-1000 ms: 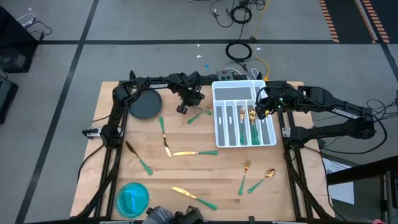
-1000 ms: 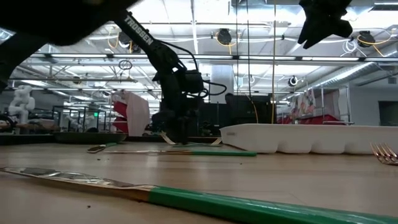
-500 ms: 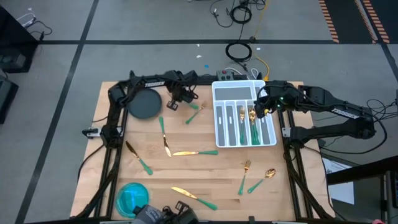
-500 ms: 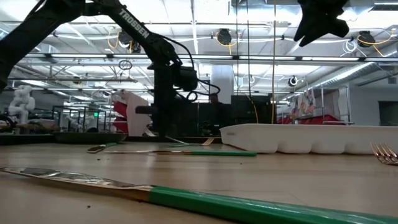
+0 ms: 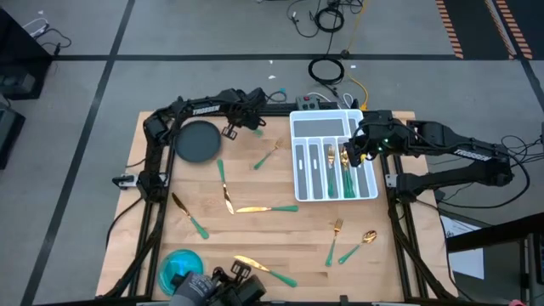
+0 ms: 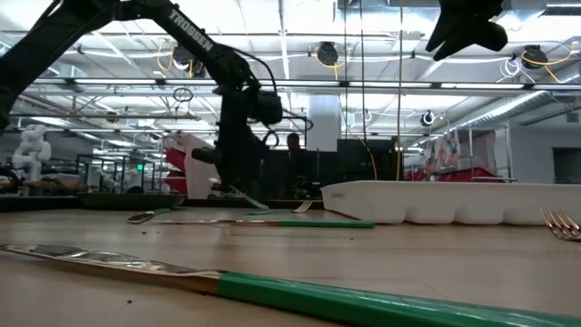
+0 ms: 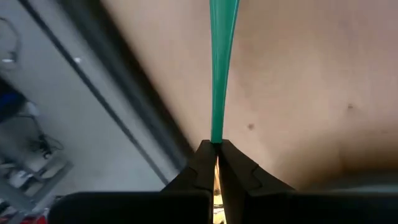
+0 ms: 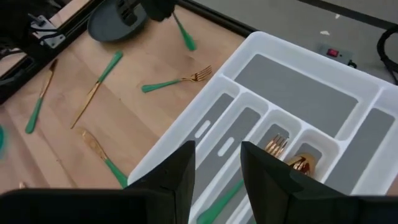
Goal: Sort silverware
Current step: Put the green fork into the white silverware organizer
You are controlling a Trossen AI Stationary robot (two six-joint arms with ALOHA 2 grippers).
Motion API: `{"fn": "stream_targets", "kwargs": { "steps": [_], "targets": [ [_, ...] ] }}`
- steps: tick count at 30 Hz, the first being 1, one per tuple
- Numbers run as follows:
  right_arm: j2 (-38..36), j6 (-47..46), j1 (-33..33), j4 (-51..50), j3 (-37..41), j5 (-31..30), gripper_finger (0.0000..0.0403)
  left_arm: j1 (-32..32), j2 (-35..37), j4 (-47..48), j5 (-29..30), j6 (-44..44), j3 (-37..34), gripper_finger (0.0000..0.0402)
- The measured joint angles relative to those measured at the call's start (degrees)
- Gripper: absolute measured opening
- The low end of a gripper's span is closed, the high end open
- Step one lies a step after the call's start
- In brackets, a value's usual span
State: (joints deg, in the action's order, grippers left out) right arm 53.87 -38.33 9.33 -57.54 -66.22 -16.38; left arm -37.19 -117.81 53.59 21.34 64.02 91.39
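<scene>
A green-handled utensil point(image 7: 221, 68) is pinched at one end between the left gripper's point(image 7: 216, 152) closed fingers, its handle jutting straight out past the tips, lifted above the table's far-left area beside the dark round plate point(image 5: 197, 141). A fork point(image 5: 269, 156) lies on the wood point(image 5: 280, 238) nearby. The right gripper point(image 8: 217, 163) hovers over the white tray point(image 8: 323, 93), fingers spread and empty.

Tray point(image 5: 331, 127) sat at desk point(image 5: 289, 238) rear right, plate point(image 5: 197, 142) rear left, bowl point(image 5: 180, 270) front left. Loose fork point(image 5: 268, 156) lay between plate and tray; other silverware point(image 5: 265, 208) scattered mid-desk.
</scene>
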Motion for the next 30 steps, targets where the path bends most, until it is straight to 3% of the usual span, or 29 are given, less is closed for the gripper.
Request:
{"fn": "stream_targets", "kwargs": {
  "steps": [7, 14, 30],
  "targets": [
    [-2.07, -0.02, -0.11, 0.39, 0.0, -0.05, 0.012, 0.23, 3.05, -2.22, -0.03, 5.4, 6.66, 0.0007],
    [-5.87, 0.0, -0.11, 0.35, 0.0, -1.97, 0.012, 6.01, 3.12, -4.55, -4.6, 15.2, 13.86, 0.0007],
    [-9.51, 0.63, -0.07, 0.29, 0.0, -2.1, 0.012, 21.12, 1.56, -25.94, -14.12, 27.12, 14.96, 0.0007]
  ]
}}
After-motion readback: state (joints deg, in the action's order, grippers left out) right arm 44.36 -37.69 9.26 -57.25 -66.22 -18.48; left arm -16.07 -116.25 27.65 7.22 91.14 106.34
